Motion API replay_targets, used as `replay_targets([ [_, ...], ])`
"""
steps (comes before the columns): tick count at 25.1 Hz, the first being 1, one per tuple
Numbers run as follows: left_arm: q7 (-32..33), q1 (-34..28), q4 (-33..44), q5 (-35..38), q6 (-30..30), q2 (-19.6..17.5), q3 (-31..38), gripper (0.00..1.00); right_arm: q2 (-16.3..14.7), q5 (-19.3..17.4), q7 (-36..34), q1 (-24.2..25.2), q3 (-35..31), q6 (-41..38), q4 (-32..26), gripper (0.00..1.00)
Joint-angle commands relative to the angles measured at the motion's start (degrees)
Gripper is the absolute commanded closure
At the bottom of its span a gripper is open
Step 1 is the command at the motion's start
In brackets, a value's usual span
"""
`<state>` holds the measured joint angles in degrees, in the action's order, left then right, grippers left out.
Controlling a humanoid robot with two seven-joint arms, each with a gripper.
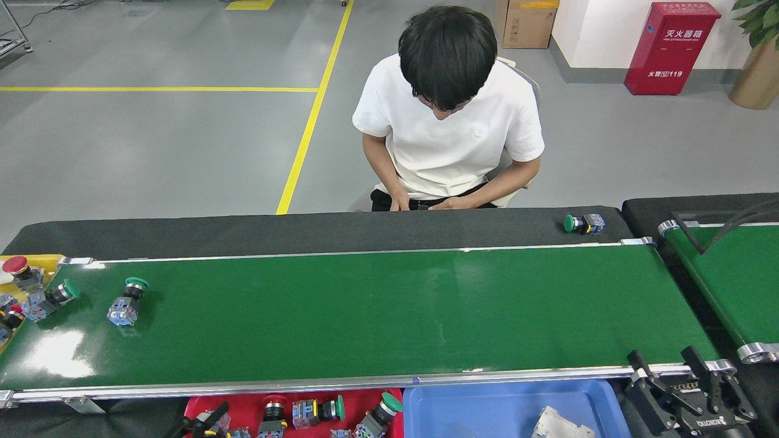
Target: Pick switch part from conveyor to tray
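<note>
The long green conveyor [377, 310] runs across the head view. A green-capped switch part [126, 301] lies on its left part. Another green-capped one [52, 299] sits at the belt's left end. The red tray [359, 398] lies below the near rail and holds several switch parts. Only the dark fingers of my left gripper [198, 421] show, at the tray's left end on the frame's bottom edge. Whether anything sits between them is hidden. My right gripper [663, 356] stands open and empty at the belt's near right corner.
A blue tray [475, 404] with a grey piece lies right of the red one. A yellow bin [38, 260] at the far left holds more switches. One green-capped switch [583, 223] rests on the black strip [243, 234]. A person [450, 121] sits behind. A second green belt [736, 280] stands at the right.
</note>
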<state>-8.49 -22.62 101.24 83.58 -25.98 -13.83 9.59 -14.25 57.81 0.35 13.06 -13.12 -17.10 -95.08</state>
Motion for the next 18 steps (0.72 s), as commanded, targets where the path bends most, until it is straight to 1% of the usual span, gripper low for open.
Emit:
replay_targets([
  [1,1.72,-0.23,0.27,-3.25,-0.04,0.03,4.47,0.00,-0.87,-0.24,-1.23,-0.58,0.38,2.95,-0.90,0.02],
  [2,3.12,-0.31,-0.26,-5.27,-0.04,0.03,7.19,0.00,-1.13,-0.50,-0.88,-0.50,0.46,2.95,-0.90,0.01],
  [3,4.18,-0.31,-1.13,-7.29,-0.12,0.03,9.83,0.00,-2.36,-1.29,-0.62,-0.23,0.64,3.04,-0.72,0.01],
  [4,4.62,-0.31,-2.10,-8.61,-0.04,0.03,11.94,0.00,-4.38,-2.87,-0.18,0.12,0.82,2.95,-0.72,0.01],
  [6,4.71,-0.31,-3.95,-9.14,0.05,0.12,15.02,0.00,-7.46,-5.69,-0.44,0.82,2.40,3.39,-0.90,0.01],
  [7,4.71,-0.31,-5.27,-9.32,-0.04,0.12,16.60,0.00,-8.95,-6.30,-0.62,0.91,3.54,3.56,-0.90,0.01],
  [9,4.62,-0.31,-7.29,-9.32,-0.04,0.20,17.57,0.00,-10.62,-6.30,-0.71,0.73,4.68,3.74,-1.07,0.01],
  [11,4.27,-0.40,-8.61,-9.40,0.23,0.73,17.92,0.00,-10.80,-6.30,-1.23,0.56,5.47,3.74,-1.16,0.01],
  [13,4.09,0.30,-10.27,-9.49,0.31,1.78,18.01,0.00,-10.27,-6.22,-2.11,0.12,5.83,3.12,-1.25,0.01],
  [18,4.09,1.62,-11.59,-9.40,0.84,2.75,18.01,0.00,-9.74,-6.04,-2.02,-1.11,5.83,1.45,-1.16,0.01],
])
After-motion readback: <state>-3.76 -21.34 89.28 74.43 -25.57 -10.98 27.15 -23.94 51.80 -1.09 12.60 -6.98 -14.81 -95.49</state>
